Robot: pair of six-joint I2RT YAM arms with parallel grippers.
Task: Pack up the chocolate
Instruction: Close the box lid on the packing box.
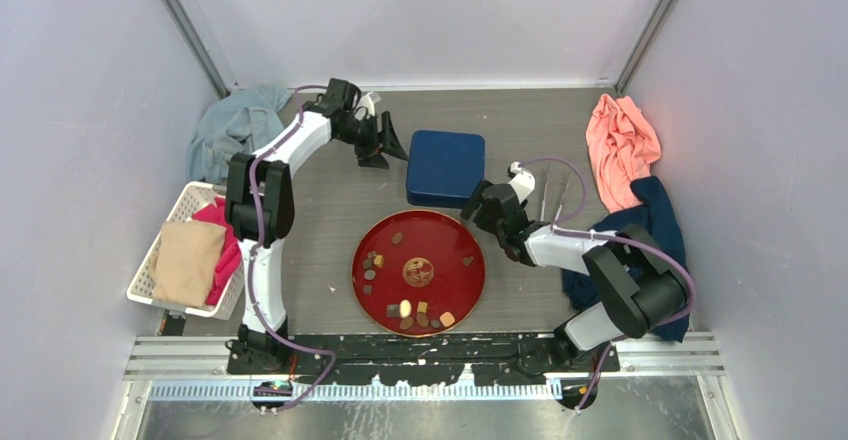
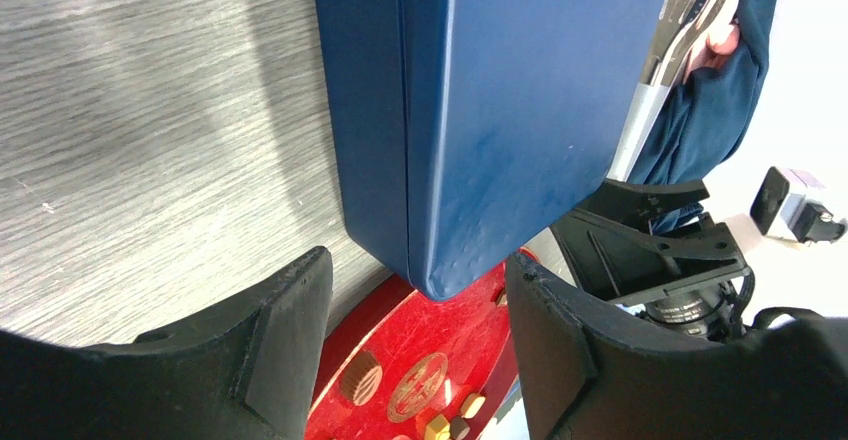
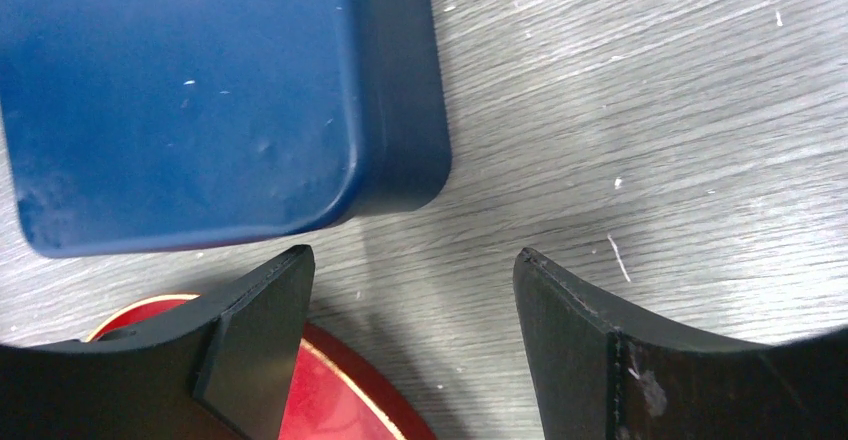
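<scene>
Left jaws and right jaws stand open and empty at opposite corners of the blue box point(image 1: 446, 167), far-left and near-right; the chocolate point(image 1: 405, 309) lies scattered on the red plate point(image 1: 440, 250), just nearer on the desk point(image 1: 320, 210)

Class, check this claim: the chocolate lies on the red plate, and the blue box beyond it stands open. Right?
No: the blue box is shut, its lid on, as the top external view shows. The chocolate does lie on the red plate.

Chocolate pieces point(image 1: 405, 310) on plate point(image 1: 445, 245); lidded box point(image 1: 446, 167) at plate's 12 o'clock, apparently overlapping its rim; basket point(image 1: 155, 250) at 9 o'clock.
</scene>
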